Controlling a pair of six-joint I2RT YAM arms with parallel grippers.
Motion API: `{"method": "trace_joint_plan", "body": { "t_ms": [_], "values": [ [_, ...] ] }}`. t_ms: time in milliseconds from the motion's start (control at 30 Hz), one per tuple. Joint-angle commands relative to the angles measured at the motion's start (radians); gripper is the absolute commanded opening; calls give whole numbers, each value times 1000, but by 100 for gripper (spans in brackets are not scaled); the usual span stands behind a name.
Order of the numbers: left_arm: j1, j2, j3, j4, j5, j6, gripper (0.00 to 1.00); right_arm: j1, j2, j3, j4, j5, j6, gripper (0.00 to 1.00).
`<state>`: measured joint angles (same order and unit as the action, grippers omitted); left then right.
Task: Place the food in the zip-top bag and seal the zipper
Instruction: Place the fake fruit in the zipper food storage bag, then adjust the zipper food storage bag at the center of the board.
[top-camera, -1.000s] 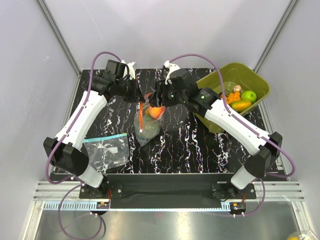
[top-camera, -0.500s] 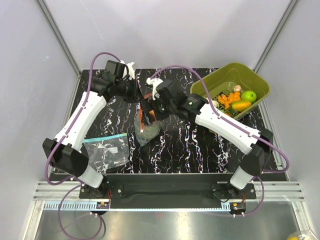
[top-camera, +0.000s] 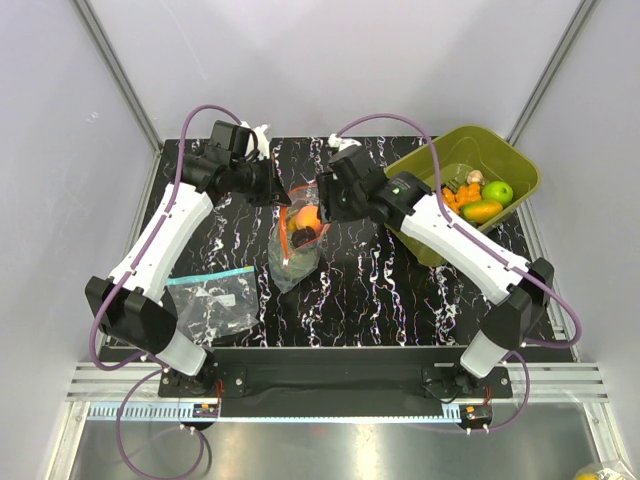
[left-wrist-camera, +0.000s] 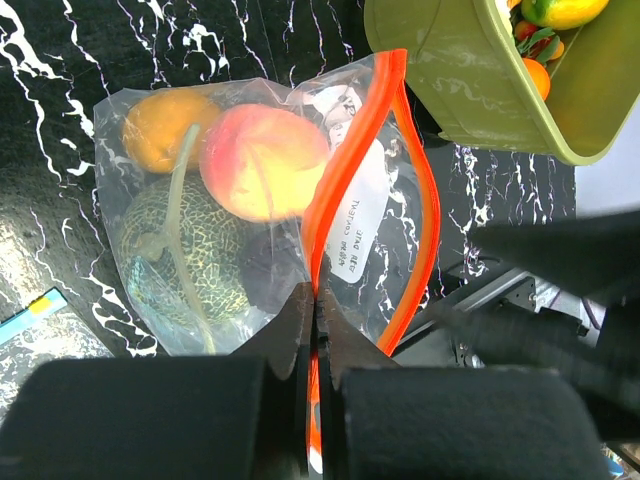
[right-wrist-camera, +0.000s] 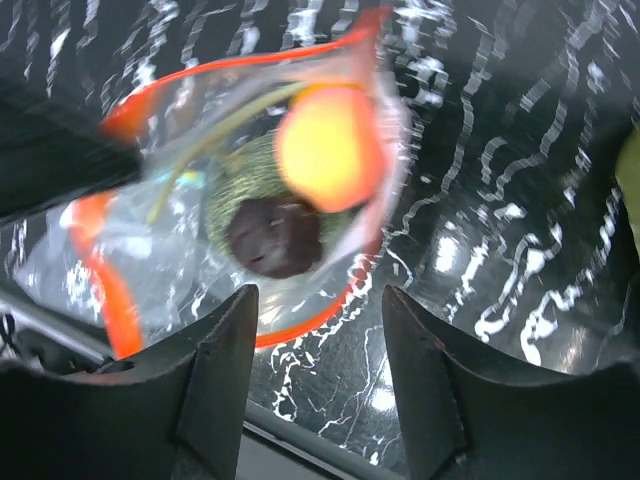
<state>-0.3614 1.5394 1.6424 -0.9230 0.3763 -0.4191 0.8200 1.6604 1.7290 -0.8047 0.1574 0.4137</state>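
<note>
The zip-top bag (top-camera: 296, 248) hangs open at mid table. My left gripper (left-wrist-camera: 318, 300) is shut on its red-orange zipper (left-wrist-camera: 350, 210) and holds the mouth up. Inside lie a peach (left-wrist-camera: 265, 160), an orange (left-wrist-camera: 160, 125), a netted melon (left-wrist-camera: 185, 255) and a dark round piece (right-wrist-camera: 272, 236). My right gripper (right-wrist-camera: 315, 300) is open and empty, just above the bag's mouth; in the top view it (top-camera: 325, 205) sits right of the bag. More food, a green apple (top-camera: 498, 191) and carrots (top-camera: 462, 196), lies in the olive tub.
The olive-green tub (top-camera: 520, 165) stands at the back right, close to my right arm. A second clear bag with a teal-blue strip (top-camera: 212, 300) lies flat at the front left. Grey walls close the table at the back and sides.
My right gripper reached into the bag's mouth and has drawn back right, open. The peach still lies in the bag. The left gripper has held still.
</note>
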Motion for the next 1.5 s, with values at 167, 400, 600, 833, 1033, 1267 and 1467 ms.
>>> {"method": "trace_joint_plan", "body": {
  "t_ms": [167, 400, 600, 833, 1033, 1267, 1467],
  "values": [
    [-2, -55, 4, 46, -4, 0, 0, -96, 12, 17, -27, -93, 168, 54],
    [-1, -55, 0, 44, -5, 2, 0, -96, 73, 37, -4, -151, 154, 48],
    [-2, -39, 34, 15, -17, 16, 0, -93, 56, 64, -62, -124, 117, 0],
    [-40, 59, 224, -131, -109, 80, 0, -13, -80, 104, 12, -4, 10, 0],
    [-103, 139, 265, -198, -157, 70, 0, 37, -7, 168, -76, 80, -53, 0],
    [-50, 88, 151, -162, -224, 20, 0, 13, -54, 103, -151, 303, -3, 0],
    [-213, 145, 400, -226, -372, 103, 0, -61, -143, -66, -64, 171, 68, 0]
  ]
}}
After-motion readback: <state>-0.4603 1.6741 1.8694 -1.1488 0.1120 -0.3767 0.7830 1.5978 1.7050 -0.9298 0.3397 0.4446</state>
